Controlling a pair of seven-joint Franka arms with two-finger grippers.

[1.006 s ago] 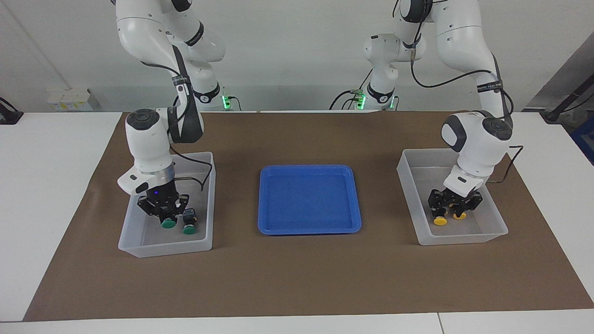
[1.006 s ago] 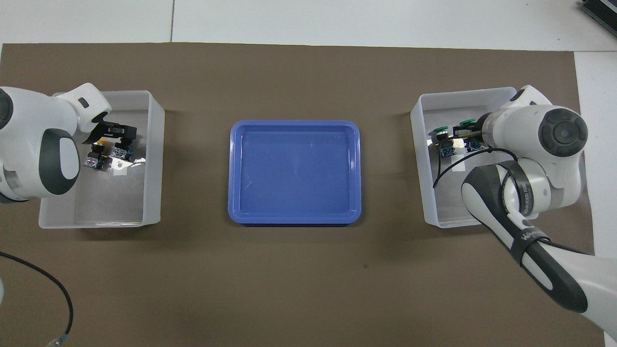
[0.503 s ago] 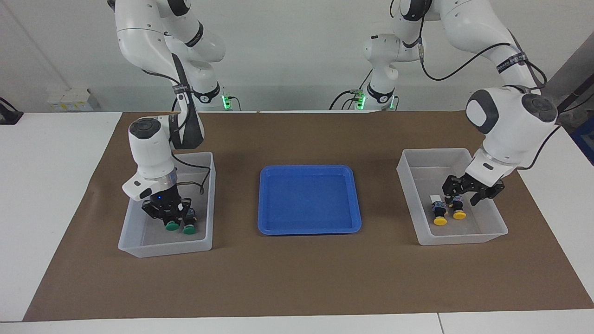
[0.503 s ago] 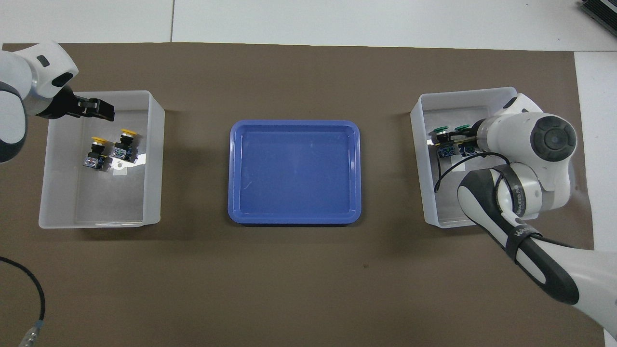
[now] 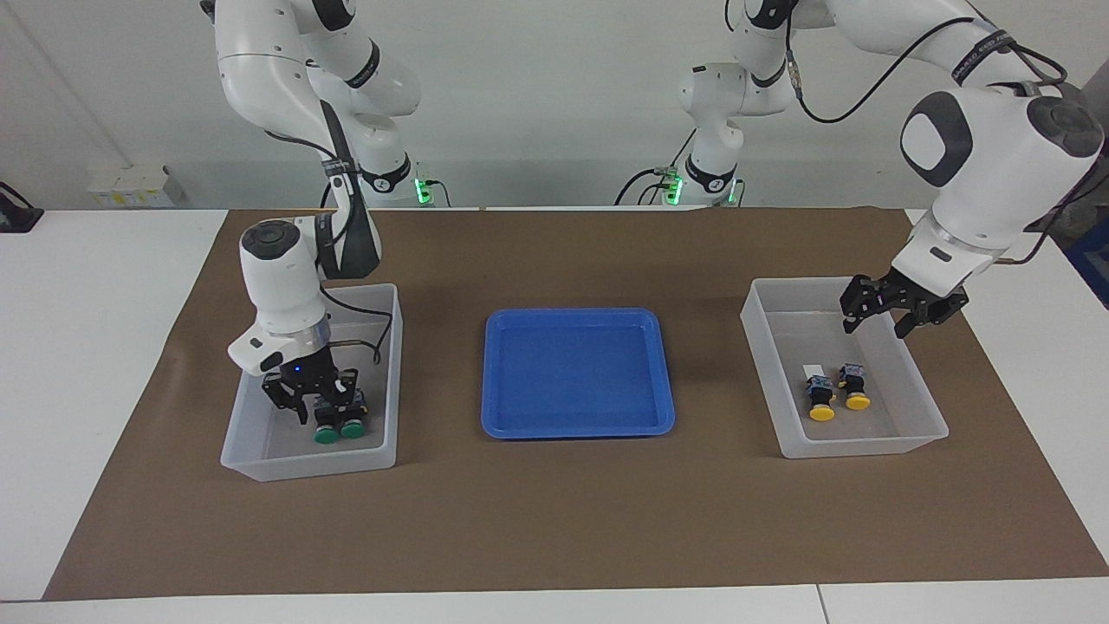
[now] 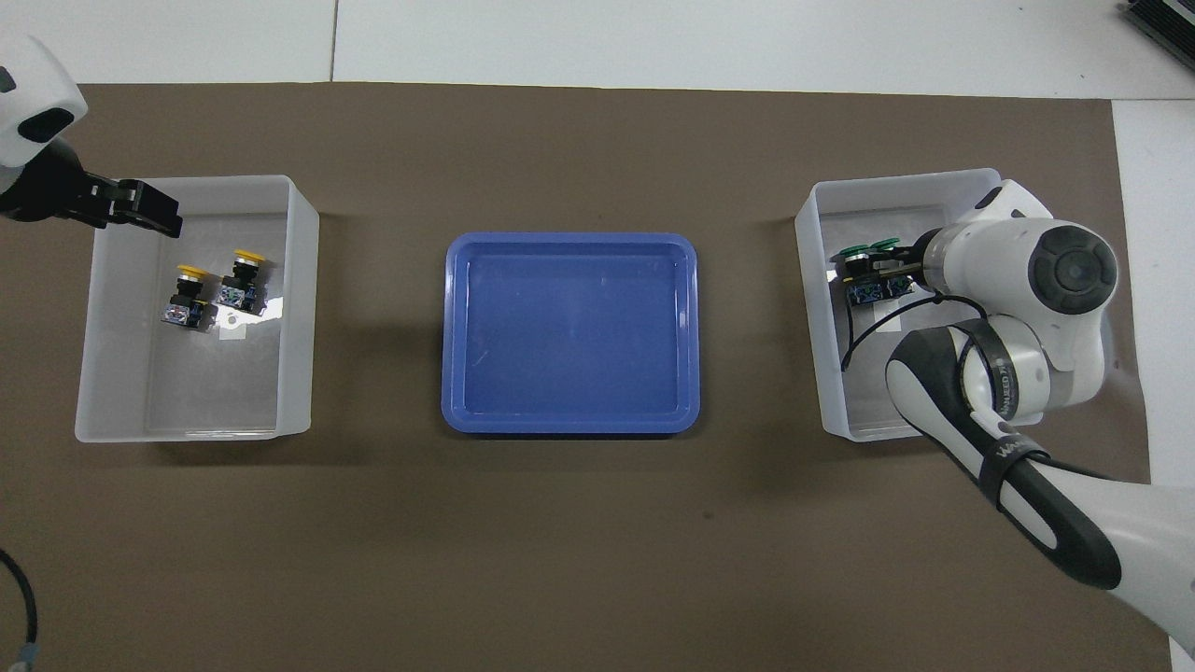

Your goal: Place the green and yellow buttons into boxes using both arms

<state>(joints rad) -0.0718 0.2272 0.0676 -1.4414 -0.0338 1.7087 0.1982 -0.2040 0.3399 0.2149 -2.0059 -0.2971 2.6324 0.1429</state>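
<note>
Green-capped push-button switches, two of them, lie side by side in your translucent plastic tub at the right arm's end. Right gripper sits low over them, seemingly parted and letting go. Blue shallow tray holds nothing. Two yellow-capped switches rest in the other translucent tub. Left gripper, fingers apart, hangs empty above its rim. You may judge sorting essentially complete; only withdrawal is left.

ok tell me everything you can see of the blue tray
The blue tray is a shallow rectangular dish of glossy blue plastic with rounded corners and a low raised rim. It lies flat on the brown mat mid-table, between the two translucent boxes. Nothing is in it and neither gripper is near it.
</note>
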